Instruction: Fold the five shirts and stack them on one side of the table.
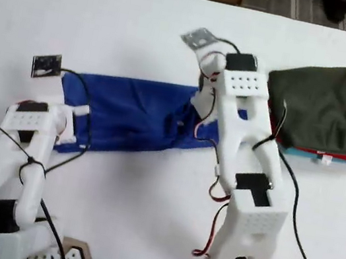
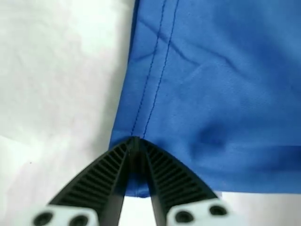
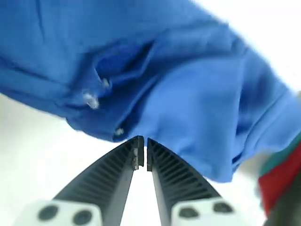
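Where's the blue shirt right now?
In the high view the blue shirt lies stretched across the middle, left of the folded stack; the left claw is shut on its hem.

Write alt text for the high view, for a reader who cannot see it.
A blue shirt lies in a long strip across a white table, with the left gripper at one end and the right gripper at the other. Near the right gripper sits a stack of folded shirts, dark green on top, red and teal beneath.
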Robot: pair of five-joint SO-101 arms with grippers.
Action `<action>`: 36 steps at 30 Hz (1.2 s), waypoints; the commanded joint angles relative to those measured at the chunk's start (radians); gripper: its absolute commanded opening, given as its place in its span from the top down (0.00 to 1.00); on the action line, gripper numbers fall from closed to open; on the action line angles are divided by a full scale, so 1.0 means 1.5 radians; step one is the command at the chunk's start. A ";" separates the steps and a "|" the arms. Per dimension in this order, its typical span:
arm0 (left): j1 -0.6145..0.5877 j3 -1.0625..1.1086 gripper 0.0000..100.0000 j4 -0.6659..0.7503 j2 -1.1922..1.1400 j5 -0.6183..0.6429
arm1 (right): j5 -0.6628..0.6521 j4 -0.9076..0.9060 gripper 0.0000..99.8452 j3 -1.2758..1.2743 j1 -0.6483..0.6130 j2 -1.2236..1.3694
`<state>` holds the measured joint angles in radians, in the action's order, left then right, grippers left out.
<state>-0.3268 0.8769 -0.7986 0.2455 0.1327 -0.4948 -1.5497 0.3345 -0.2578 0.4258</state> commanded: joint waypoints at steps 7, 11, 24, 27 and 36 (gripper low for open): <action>-0.003 -0.019 0.97 -0.004 0.021 0.001 | -0.001 0.111 0.98 -0.109 -0.008 -0.043; -0.003 -0.019 0.97 -0.004 0.021 0.001 | 0.004 0.187 0.98 -0.134 -0.058 -0.043; -0.003 -0.019 0.97 -0.004 0.021 0.001 | 0.000 0.321 0.98 -0.143 -0.110 0.040; -0.003 -0.019 0.97 -0.004 0.021 0.001 | 0.001 0.314 0.98 -0.133 -0.098 0.039; -0.003 -0.018 0.97 -0.004 0.021 0.001 | 0.004 0.169 0.98 0.004 0.016 -0.148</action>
<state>-0.3284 0.8769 -0.7986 0.2455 0.1327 -0.4948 -1.2520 0.2793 -0.3191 0.3383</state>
